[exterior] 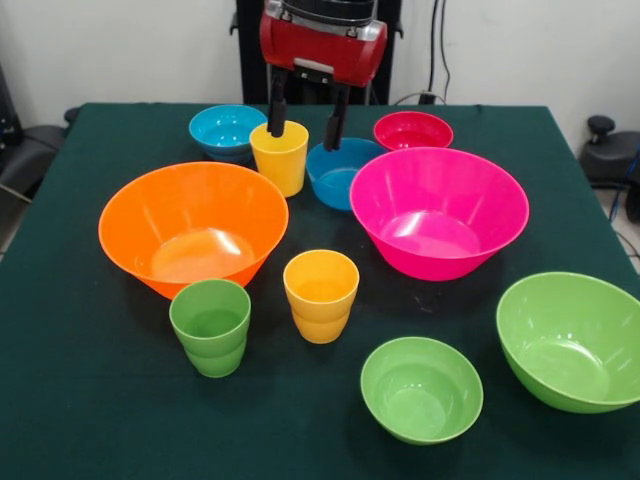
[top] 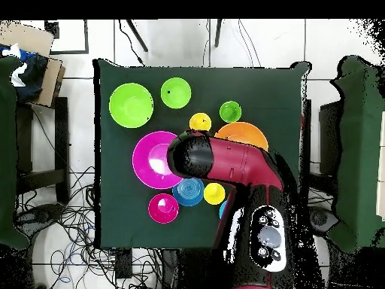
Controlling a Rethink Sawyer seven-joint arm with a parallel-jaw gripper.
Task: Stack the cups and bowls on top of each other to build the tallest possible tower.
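White wall [exterior: 120,50], tiled floor [top: 165,41] with tangled cables [top: 68,226].

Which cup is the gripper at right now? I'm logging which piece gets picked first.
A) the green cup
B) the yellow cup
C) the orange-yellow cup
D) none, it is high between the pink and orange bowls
D: in the front view the gripper is high between the pink and orange bowls, nearer the camera than the yellow cup, at the table's far side; the green cup and orange-yellow cup stand apart nearer the camera.

green tablecloth [exterior: 90,420]; cardboard box [top: 34,56] beside table; floor cables [top: 71,226]; chair [exterior: 610,160]
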